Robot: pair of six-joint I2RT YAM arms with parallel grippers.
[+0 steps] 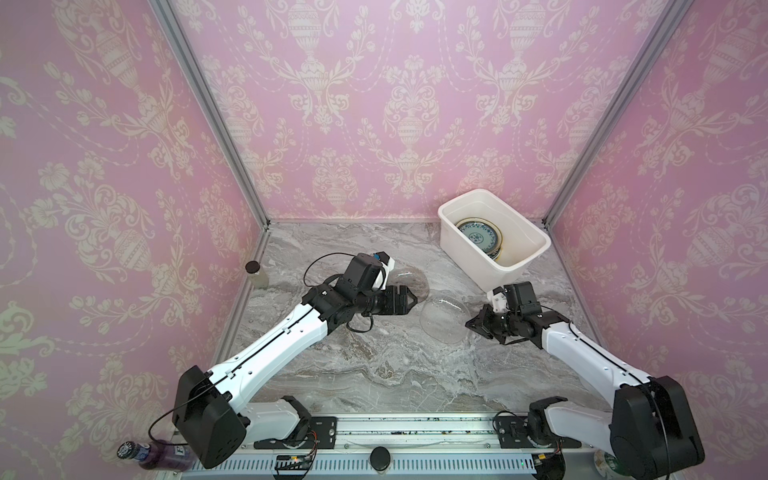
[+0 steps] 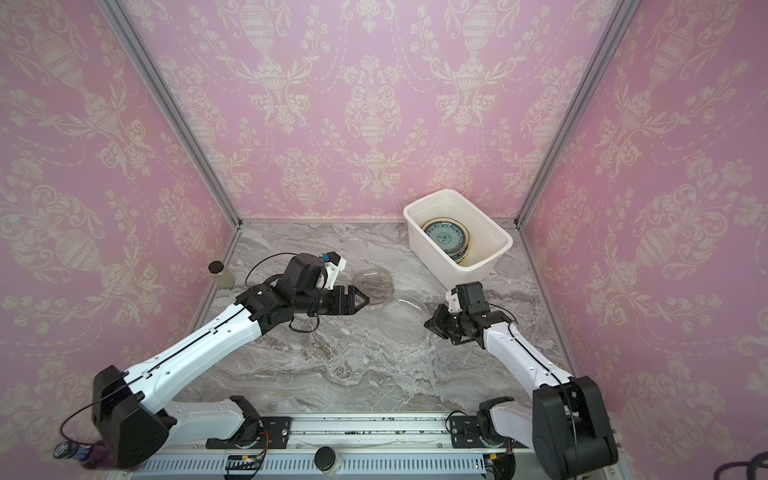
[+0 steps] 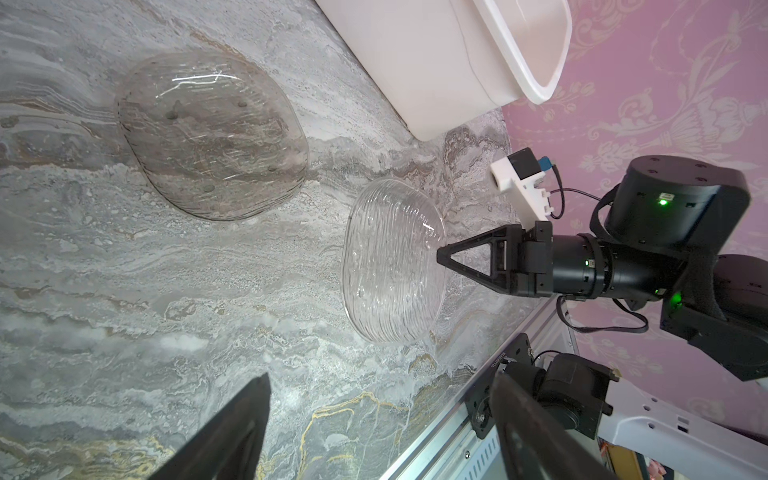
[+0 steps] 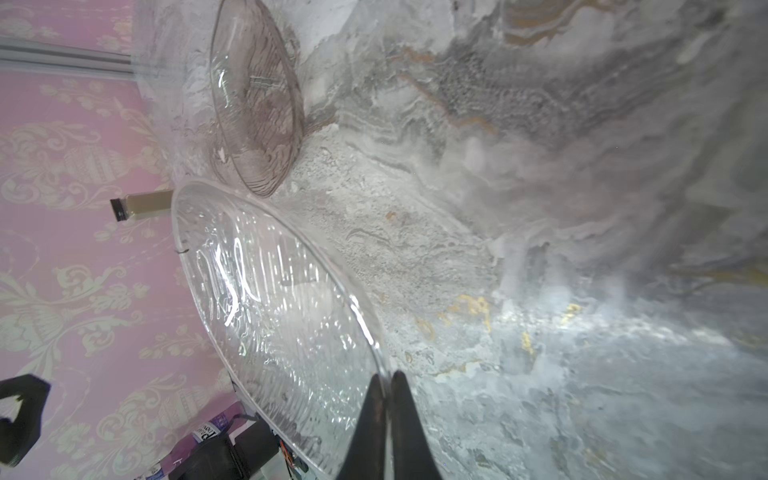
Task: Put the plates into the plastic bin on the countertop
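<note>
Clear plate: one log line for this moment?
right jaws: shut on clear plate rim | left jaws: open, beside smoky plate | bin: patterned plates inside

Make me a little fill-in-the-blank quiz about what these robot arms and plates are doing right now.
1. The right gripper grips the clear plate by its ___.
2. Outside the white bin there are ___ glass plates: the clear plate and the smoky plate.
3. The teal floral plate lies ___ the bin.
4. The left gripper is ___ and holds nothing.
Missing words: rim; two; inside; open.
</note>
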